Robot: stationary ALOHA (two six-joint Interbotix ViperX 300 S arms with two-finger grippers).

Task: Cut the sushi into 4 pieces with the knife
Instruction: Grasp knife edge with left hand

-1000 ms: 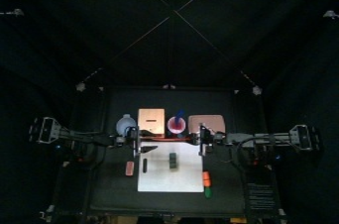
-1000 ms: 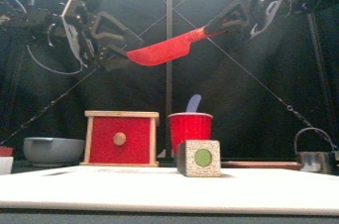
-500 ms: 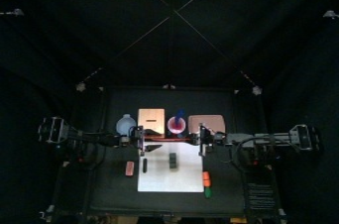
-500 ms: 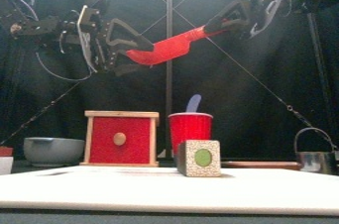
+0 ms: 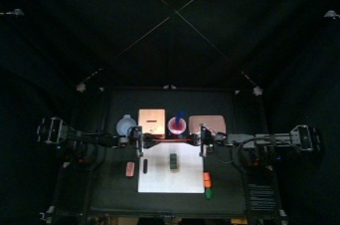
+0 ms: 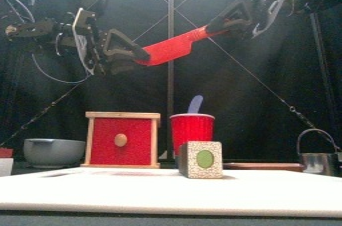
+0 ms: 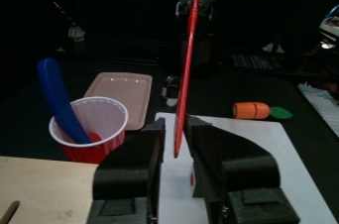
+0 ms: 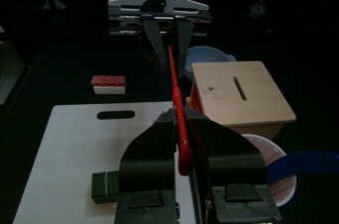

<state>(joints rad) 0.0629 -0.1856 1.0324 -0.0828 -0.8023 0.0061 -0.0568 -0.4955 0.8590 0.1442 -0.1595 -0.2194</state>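
Dark sushi roll [image 5: 173, 162] on white cutting board [image 5: 159, 177], pink tray [image 5: 208, 123] behind.

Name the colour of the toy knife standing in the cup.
Blue: the toy knife in the red cup, clearest in the left wrist view.

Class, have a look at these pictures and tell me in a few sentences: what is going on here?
Both arms are raised above the table with the red knife stretched between them. The right gripper is shut on the handle end. The left gripper is open around the blade end. The sushi sits below on the board, touched by neither gripper. No cut has been started yet.
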